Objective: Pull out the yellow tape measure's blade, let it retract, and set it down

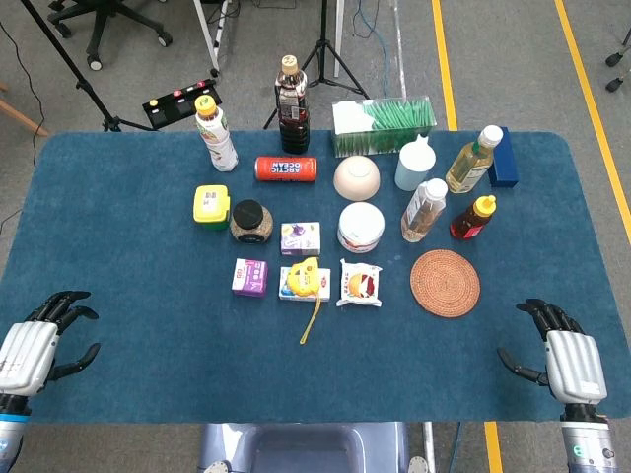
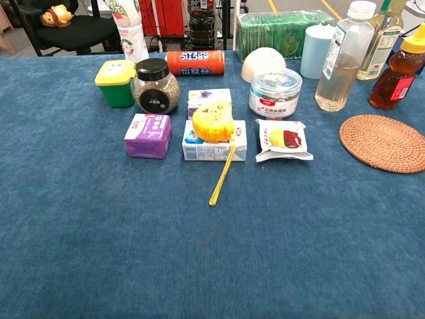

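Sitting on a small white box [image 2: 214, 142] beside the snack packet, tape measure [image 2: 213, 121] already trailing its blade [image 2: 222, 174]; left hand [image 1: 35, 340] and right hand [image 1: 562, 355] resting well away, fingers apart, gripping nothing. Risking knocking the snack packet [image 2: 284, 139] or purple box [image 2: 149, 135] when reaching in

There is one yellow tape measure [image 1: 305, 275]. There are five bottles [image 1: 215, 133] [image 1: 291, 94] [image 1: 472, 159] [image 1: 425, 210] [image 1: 473, 217], two jars [image 1: 250, 221] [image 1: 361, 228], one red can [image 1: 286, 168], one bowl [image 1: 357, 178] and one blue cup [image 1: 415, 165]. There are three small boxes [image 1: 250, 277] [image 1: 301, 237] [image 1: 305, 286], one snack pack [image 1: 359, 283], one green tub [image 1: 212, 206], one round mat [image 1: 445, 283], one clear box [image 1: 384, 126] and one dark blue box [image 1: 504, 158]. Two hands [image 1: 35, 347] [image 1: 570, 363] show.
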`<state>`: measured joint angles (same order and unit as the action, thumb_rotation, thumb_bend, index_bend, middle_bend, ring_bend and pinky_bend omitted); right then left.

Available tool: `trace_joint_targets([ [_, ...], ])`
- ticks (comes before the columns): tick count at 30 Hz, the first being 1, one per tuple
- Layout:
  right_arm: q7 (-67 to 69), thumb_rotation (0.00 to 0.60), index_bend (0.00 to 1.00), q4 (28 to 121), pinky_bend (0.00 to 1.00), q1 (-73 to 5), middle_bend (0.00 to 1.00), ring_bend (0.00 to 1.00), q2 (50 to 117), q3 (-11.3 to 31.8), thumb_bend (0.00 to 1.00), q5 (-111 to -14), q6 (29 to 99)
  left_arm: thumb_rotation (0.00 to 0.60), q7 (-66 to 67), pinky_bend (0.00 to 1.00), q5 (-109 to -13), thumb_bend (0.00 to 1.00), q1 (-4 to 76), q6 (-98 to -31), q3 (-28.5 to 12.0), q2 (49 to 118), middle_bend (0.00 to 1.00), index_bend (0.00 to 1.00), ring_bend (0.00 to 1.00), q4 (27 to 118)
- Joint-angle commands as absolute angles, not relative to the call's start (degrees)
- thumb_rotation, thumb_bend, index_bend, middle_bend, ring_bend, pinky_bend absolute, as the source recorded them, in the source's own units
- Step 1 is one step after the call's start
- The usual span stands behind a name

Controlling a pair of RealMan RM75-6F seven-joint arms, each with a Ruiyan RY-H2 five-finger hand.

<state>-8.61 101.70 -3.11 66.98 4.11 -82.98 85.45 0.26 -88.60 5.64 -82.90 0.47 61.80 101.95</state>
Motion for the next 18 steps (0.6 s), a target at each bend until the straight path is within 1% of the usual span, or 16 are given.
trace_joint_targets([
  [1, -8.67, 0.405, 0.24, 101.6, 0.3, -3.17, 0.23, 0.22, 67.01, 4.17, 0.28, -82.78, 85.3, 0.6, 0.35, 0.3, -88.52, 0.28, 5.68, -82.72, 0.52, 61.9, 0.22, 0.37, 0.15, 101.86],
  [18, -8.74, 0.41, 0.24, 102.11, 0.3, -2.6, 0.23, 0.22, 66.74, 3.86, 0.28, -83.47, 86.22, 0.6, -0.81, 0.3, -88.96, 0.28, 5.35, -83.29, 0.73, 61.67, 0.22, 0.37, 0.15, 101.04],
])
